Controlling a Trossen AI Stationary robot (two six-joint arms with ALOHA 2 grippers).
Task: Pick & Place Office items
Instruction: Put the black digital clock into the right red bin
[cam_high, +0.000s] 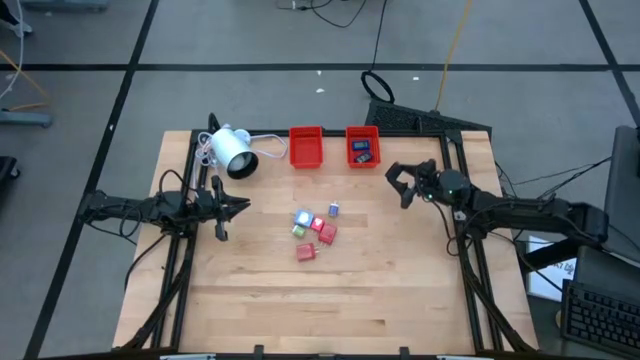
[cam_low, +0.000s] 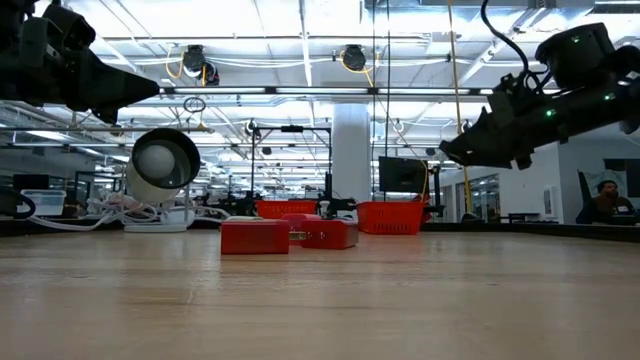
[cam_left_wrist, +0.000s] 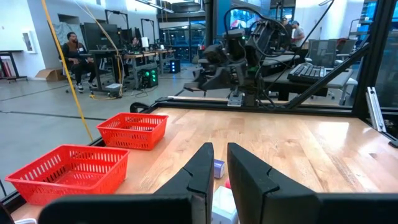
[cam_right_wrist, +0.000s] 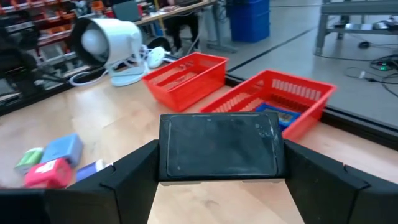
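Two hands aloft | right hand (cam_high: 403, 186) clamps black block (cam_right_wrist: 219, 147) | contents of right tray (cam_high: 362, 147) indistinct

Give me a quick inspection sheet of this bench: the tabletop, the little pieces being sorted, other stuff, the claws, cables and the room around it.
Surface: wooden table, mostly bare.
Job's things: a cluster of small office items in red, blue, green and pale lies mid-table; one blue piece and one dark piece sit in the right red tray.
Clutter: a white lamp-like device stands on its base by the empty left red tray.
Claws: left claw shut, empty, left of the cluster; right claw open, holding a flat black piece near the right tray.
Cables: white cable at the lamp; black cables on the floor.
Surroundings: people seated at desks beyond the table.
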